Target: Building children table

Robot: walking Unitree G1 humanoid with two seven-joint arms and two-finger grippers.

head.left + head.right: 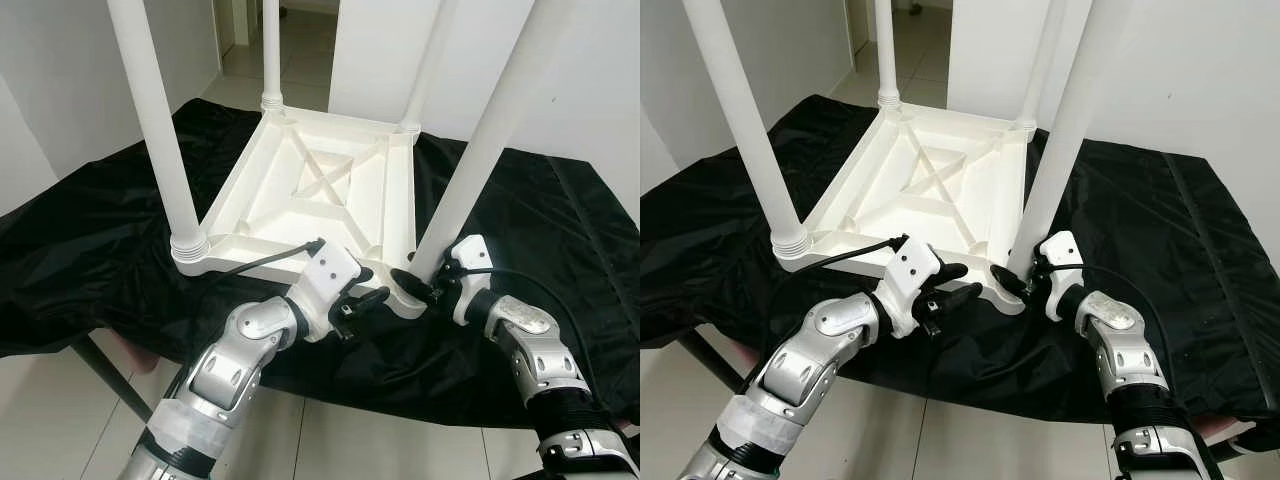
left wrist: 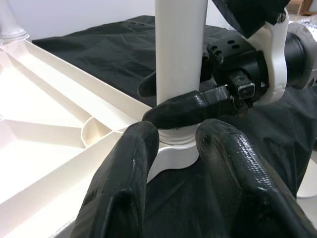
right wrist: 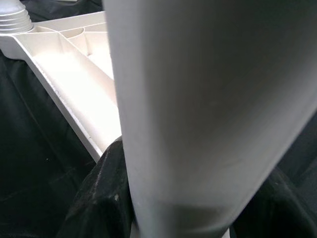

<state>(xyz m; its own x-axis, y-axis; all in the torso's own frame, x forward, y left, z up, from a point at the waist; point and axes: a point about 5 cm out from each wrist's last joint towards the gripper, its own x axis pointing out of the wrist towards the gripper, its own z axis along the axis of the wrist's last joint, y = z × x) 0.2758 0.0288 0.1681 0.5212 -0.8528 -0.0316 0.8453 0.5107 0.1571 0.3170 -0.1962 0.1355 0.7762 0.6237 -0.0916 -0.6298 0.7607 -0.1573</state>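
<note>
A: Where's the white kids' table [image 1: 320, 190]?
B: Upside down on the black cloth [image 1: 90, 250], legs up.
A: Right gripper [image 1: 425, 283]?
B: Arm bent in, fingers squeezing the near-right leg [image 1: 480, 150] at its bottom.
A: Left gripper [image 1: 372, 296]?
B: Elbow bent, reaching to same corner. Fingers apart, holding nothing.

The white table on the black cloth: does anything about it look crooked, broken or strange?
Nothing stands out. The white table lies upside down on the black cloth with four legs standing up. The right gripper clasps the near right leg at its base; the left gripper is beside that corner.
</note>
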